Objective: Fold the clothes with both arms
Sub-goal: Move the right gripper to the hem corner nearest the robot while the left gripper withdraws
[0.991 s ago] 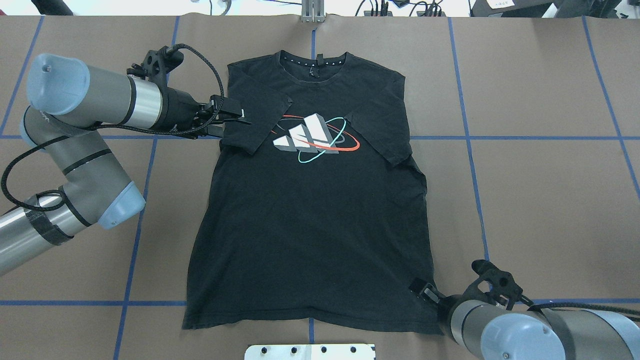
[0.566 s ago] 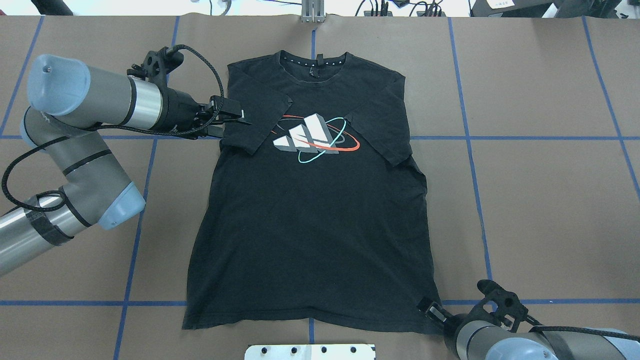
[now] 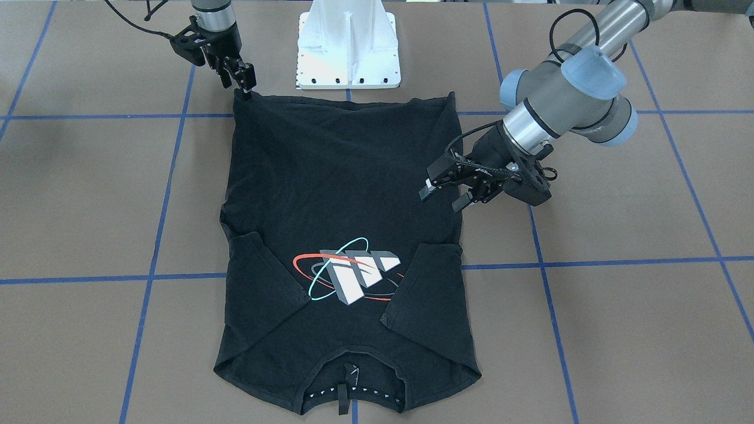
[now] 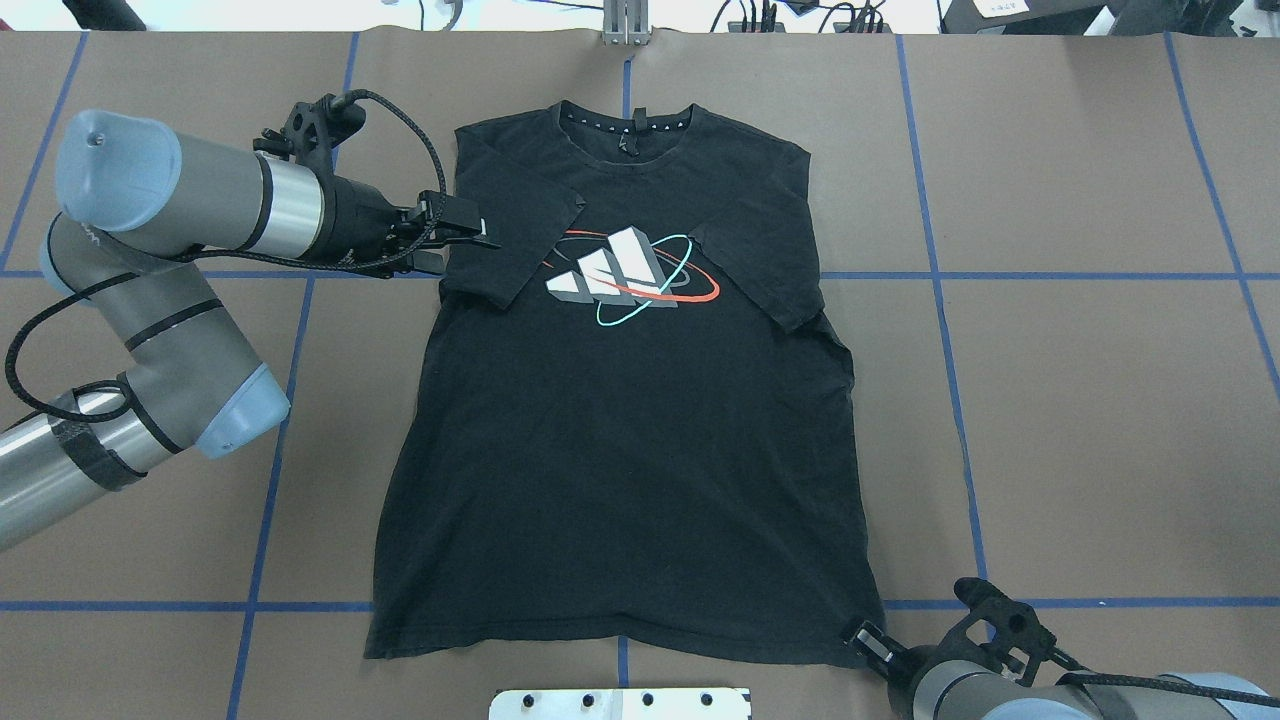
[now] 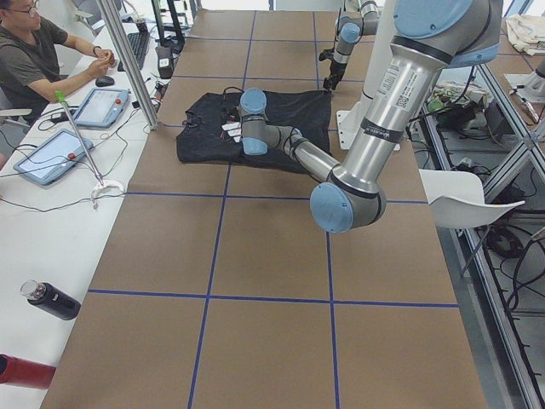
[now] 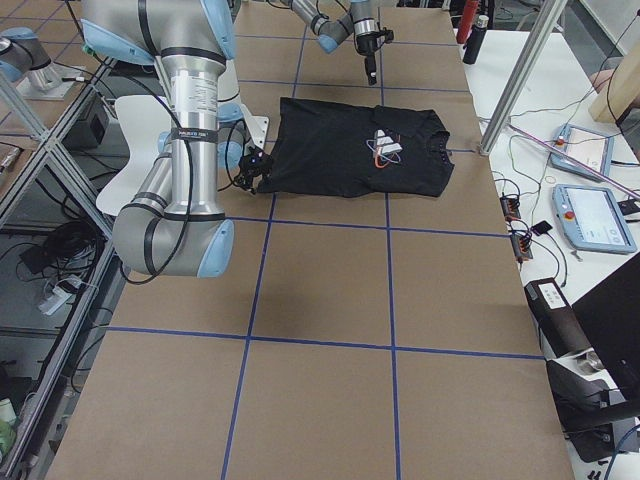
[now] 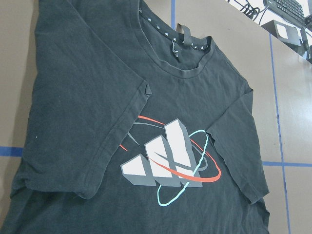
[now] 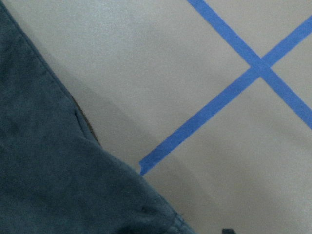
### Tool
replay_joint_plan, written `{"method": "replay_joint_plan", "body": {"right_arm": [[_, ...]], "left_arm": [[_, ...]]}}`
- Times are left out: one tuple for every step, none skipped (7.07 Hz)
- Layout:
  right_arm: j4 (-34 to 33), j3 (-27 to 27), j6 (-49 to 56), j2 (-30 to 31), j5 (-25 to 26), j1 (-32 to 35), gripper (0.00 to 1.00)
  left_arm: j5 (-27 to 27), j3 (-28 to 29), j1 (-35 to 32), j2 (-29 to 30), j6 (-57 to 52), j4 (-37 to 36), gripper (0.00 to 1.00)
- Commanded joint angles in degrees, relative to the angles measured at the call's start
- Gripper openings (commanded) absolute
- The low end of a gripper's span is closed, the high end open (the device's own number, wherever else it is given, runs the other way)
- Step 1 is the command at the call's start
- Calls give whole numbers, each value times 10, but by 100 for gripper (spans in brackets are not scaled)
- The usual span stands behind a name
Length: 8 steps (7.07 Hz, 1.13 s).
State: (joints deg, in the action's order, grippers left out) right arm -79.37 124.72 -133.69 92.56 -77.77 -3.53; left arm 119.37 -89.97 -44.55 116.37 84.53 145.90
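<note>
The black T-shirt (image 4: pixel 620 450) lies flat, graphic (image 4: pixel 625 275) up, collar at the far edge, both sleeves folded inward. My left gripper (image 4: pixel 465 250) hovers open at the folded left sleeve's outer edge; in the front-facing view it (image 3: pixel 442 199) shows spread fingers holding nothing. The left wrist view looks over the graphic (image 7: pixel 168 165) and collar. My right gripper (image 4: pixel 862 638) sits at the shirt's near right hem corner, also seen as the right gripper (image 3: pixel 244 88) at that corner; it looks open. The right wrist view shows the hem edge (image 8: pixel 48 170) on bare table.
The white pedestal base (image 3: pixel 349 44) stands just behind the shirt's hem. Blue tape lines (image 4: pixel 1000 275) grid the brown table. A metal bracket (image 4: pixel 625 25) sits at the far edge. A person (image 5: pixel 34 51) sits at a side desk with tablets (image 5: pixel 51 153).
My right gripper has slid back toward the robot along the shirt's right edge to the hem corner. The shirt and the left arm have not moved.
</note>
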Motion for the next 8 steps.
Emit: {"method": "replay_joint_plan", "body": {"right_arm": [[0,0,-1,1,3,-2,46],[0,0,-11,0,3,-4,22],[3,1,-14,0,3,-5,0],[3,3,-14,-2,3,-9,0],[6,9,-14,-1,2,-9,0],[6,20,-13,4,1,-9,0],[6,50,-9,26,-3,-9,0],[6,81,-3,58,-9,-9,0]], "left_arm": [[-4,1,1,-3,-1,0,91],[-5,2,1,-4,-2,0,91],[-5,3,1,-4,-1,0,91],[-5,2,0,-4,-1,0,91],[-5,2,0,-4,1,0,91],[-11,-2,0,-4,47,-5,95],[-33,-20,0,-21,110,-12,95],[-87,-72,21,-52,127,-38,95]]}}
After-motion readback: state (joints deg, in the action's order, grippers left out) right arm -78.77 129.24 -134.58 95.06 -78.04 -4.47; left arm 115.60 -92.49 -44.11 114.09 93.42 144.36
